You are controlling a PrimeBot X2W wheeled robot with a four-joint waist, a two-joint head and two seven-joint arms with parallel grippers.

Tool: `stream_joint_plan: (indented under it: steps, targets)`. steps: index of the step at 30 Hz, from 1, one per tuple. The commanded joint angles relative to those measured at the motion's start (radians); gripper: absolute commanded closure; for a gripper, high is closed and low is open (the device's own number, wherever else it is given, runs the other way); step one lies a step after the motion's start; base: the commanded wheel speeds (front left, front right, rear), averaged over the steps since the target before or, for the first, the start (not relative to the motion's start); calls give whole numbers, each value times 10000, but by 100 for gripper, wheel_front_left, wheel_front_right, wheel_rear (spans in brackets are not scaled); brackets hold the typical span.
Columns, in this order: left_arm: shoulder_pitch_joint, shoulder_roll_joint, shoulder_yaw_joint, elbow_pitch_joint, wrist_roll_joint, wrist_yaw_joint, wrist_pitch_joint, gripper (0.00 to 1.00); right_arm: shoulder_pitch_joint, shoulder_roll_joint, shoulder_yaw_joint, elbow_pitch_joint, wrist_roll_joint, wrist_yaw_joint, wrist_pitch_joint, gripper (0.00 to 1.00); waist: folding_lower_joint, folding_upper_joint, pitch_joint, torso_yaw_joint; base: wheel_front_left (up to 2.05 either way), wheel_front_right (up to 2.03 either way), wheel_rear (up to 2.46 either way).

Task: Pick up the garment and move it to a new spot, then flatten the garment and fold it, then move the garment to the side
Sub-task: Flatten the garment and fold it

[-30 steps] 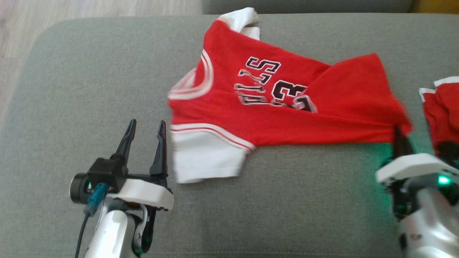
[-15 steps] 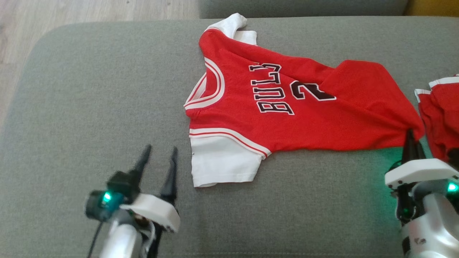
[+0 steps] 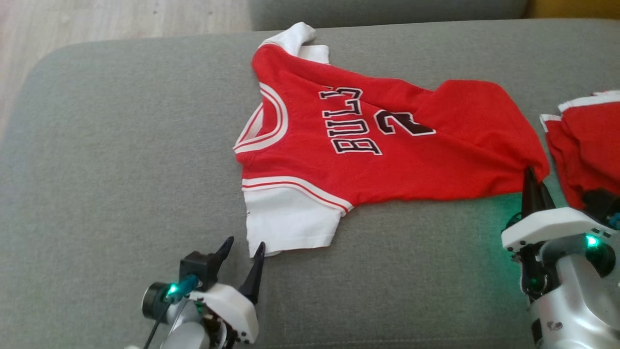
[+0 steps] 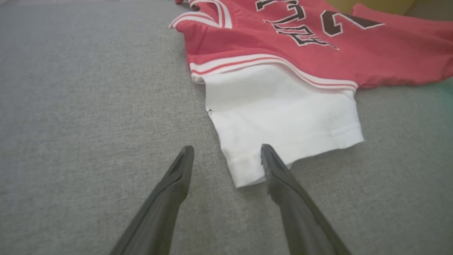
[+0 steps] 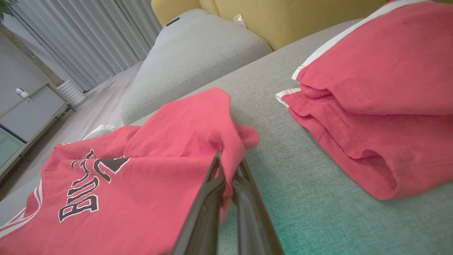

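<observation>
A stack of folded red garments (image 3: 588, 140) lies at 3 o'clock of the red Bulls jersey (image 3: 387, 145), close to its hem corner but apart from it, and nothing lies across the jersey itself. Both rest on a grey sofa cushion (image 3: 121, 145), with wood floor (image 3: 97, 19) at 11 o'clock. The jersey lies face up near the cushion's centre, its neck toward 9 o'clock and its hem toward 3, creased across the number, with one white sleeve (image 3: 290, 218) spread flat at 7 o'clock. The right gripper (image 3: 532, 179) has its jaws clamped on the hem corner. The right wrist view shows red cloth bunched between the fingers (image 5: 208, 198), plus a yellow sofa (image 5: 300, 17) and curtains (image 5: 88, 35) behind. The left gripper (image 3: 245, 242) has its jaws apart. The left wrist view shows them straddling the sleeve's corner.
</observation>
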Motion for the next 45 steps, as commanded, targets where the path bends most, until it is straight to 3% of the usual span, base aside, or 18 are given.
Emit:
stream_joint_plan:
  steps: [1, 5, 12, 13, 14, 15, 22, 26, 32, 38, 45]
  targets:
    - [-604, 43, 147, -13, -100, 101, -66, 0, -138, 22, 331, -378, 23, -9, 50, 100, 0, 0, 42, -119, 0, 0, 0]
    - [-916, 43, -28, 563, -299, 413, 2, 0, -161, -15, 457, -504, 80, -9, 126, 100, 0, 0, 112, -288, 0, 0, 0]
    - [-1245, 43, -507, 1194, -643, 162, 290, 0, -205, -24, 582, -668, 142, -9, 182, 100, 0, 0, 184, -410, 0, 0, 0]
    - [-1279, 43, -618, 1281, -690, 73, 380, 15, -215, -20, 604, -691, 147, -9, 193, 100, 0, 0, 187, -425, 0, 0, 0]
    - [-1311, 43, -719, 1344, -738, -10, 438, 85, -224, -14, 622, -716, 156, -9, 202, 100, 0, 0, 188, -437, 0, 0, 0]
    - [-1340, 43, -818, 1400, -777, -84, 487, 100, -231, -8, 644, -744, 166, -9, 207, 100, 0, 0, 186, -446, 0, 0, 0]
    - [-1535, 44, -916, 1200, -1031, -42, 154, 100, -171, -11, 816, -995, 205, -9, 189, 100, 0, 0, 93, -442, 0, 0, 0]
    - [-1626, 235, -746, 668, -776, 295, -37, 100, -109, -38, 1064, -1294, 218, -9, 155, 100, 0, 0, 13, -453, 0, 0, 0]
    - [-1437, 405, 399, -1760, -682, 609, -73, 100, 15, -270, 1398, -1983, 197, -9, 132, 100, 0, 0, -68, -501, 0, 0, 0]
    - [-1397, 356, 1875, -4084, -803, 373, -76, 100, -314, -892, 1885, -2985, 175, -9, 477, 100, 0, 0, -188, -659, 0, 0, 0]
    - [-2221, 271, 3395, -5741, -1145, -99, -77, 100, -961, -1814, 2622, -4499, 484, -9, 1154, 100, 0, 0, -618, -863, 0, 0, 0]
